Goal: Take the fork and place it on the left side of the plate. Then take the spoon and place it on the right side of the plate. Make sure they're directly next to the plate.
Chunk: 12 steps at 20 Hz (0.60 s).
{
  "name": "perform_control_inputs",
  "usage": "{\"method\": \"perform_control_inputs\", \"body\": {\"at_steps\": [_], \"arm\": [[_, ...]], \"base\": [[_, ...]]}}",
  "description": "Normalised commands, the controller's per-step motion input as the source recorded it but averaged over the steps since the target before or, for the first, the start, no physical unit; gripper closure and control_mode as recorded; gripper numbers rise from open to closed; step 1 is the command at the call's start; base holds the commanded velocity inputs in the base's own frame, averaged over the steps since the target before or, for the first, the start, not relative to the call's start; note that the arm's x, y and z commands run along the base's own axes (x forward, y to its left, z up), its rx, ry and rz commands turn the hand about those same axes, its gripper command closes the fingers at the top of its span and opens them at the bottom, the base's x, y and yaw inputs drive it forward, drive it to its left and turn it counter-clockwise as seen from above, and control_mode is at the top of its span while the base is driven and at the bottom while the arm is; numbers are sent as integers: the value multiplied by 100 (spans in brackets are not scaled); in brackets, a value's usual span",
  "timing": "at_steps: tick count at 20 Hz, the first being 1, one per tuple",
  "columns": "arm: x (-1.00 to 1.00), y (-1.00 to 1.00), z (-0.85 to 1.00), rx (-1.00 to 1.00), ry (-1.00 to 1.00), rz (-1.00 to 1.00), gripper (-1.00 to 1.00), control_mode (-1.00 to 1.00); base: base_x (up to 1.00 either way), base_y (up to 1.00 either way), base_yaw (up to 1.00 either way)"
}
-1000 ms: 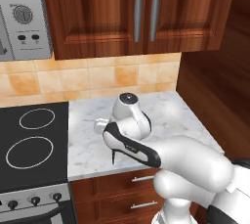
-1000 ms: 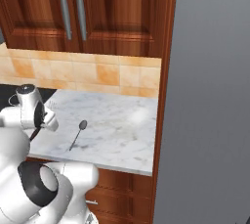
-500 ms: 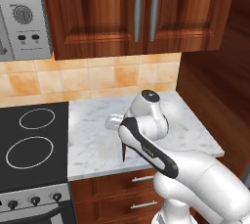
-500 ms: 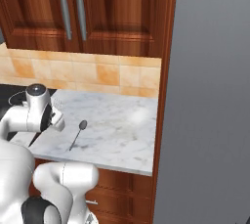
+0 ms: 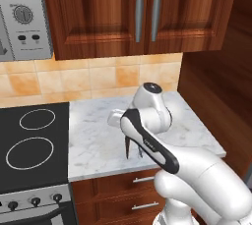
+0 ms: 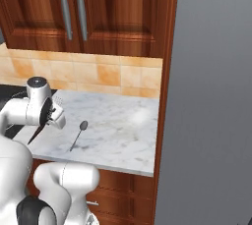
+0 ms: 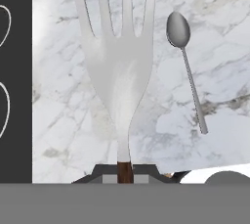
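My gripper (image 7: 125, 170) is shut on the fork (image 7: 119, 66), whose pale tines fill the middle of the hand view and point away from the hand. Its dark handle (image 5: 128, 148) hangs down over the marble counter (image 5: 93, 140) below the hand (image 5: 123, 120); from the right, the handle (image 6: 37, 133) slants down-left of the hand. The all-grey spoon (image 7: 186, 66) lies flat on the counter just right of the fork, bowl away from me; in the right base view the spoon (image 6: 78, 135) sits mid-counter. The plate is hidden or out of view.
A black cooktop (image 5: 29, 143) with ring burners borders the counter on the left, also seen as the cooktop (image 7: 12, 71) beside the fork. Wooden cabinets (image 5: 142, 13) hang above, a microwave (image 5: 22, 15) at upper left. A tall wooden panel (image 6: 165, 96) closes off the counter's right end.
The arm has swung to the right over the counter, away from the cooktop, carrying the fork. The spoon has stayed where it was.
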Motion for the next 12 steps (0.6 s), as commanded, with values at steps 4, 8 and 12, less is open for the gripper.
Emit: {"method": "perform_control_inputs", "body": {"at_steps": [4, 8, 12], "arm": [[0, 0, 3, -5, 8, 0, 100, -100], [0, 0, 0, 0, 0, 0, 100, -100], [0, 0, 0, 0, 0, 0, 100, -100]], "base": [[0, 0, 0], [0, 0, 0], [0, 0, 0]]}}
